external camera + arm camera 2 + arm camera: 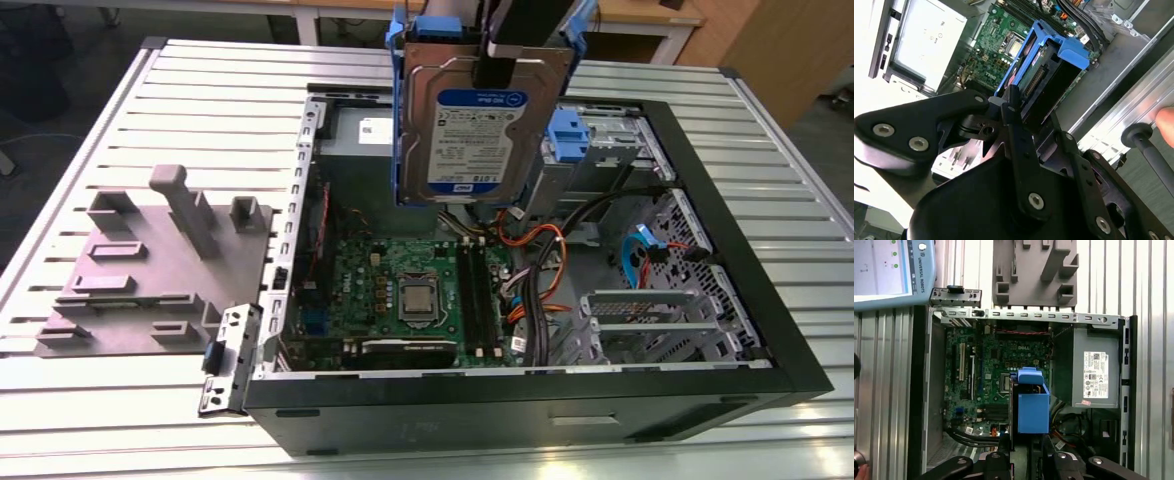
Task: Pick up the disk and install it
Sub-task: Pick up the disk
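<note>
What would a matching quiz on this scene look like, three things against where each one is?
Things:
1 disk
2 grey fixture
3 motherboard

Places:
A on the table beside the computer case
B flat inside the case
C held upright above the case by the gripper

Pairs: 1-C, 2-A, 3-B
</note>
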Controlling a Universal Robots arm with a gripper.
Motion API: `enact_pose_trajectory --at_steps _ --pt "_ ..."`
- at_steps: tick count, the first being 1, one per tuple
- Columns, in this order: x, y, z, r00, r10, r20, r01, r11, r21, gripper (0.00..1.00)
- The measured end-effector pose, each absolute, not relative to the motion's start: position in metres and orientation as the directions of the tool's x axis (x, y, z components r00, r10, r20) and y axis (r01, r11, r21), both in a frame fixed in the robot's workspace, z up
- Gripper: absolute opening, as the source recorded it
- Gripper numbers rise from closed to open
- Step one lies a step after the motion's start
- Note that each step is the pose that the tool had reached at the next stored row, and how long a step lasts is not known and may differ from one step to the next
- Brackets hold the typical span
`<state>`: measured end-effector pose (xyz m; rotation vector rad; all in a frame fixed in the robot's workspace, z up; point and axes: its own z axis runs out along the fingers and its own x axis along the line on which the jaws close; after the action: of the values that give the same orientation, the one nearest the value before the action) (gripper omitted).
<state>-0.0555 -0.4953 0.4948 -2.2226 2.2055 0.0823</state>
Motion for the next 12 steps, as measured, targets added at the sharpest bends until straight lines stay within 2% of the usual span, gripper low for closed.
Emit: enact_pose_trajectory --at_steps 12 --pt "-0.055 -0.508 0.494 0.007 -0.999 -0.044 -1.0 -0.008 0.03 0.35"
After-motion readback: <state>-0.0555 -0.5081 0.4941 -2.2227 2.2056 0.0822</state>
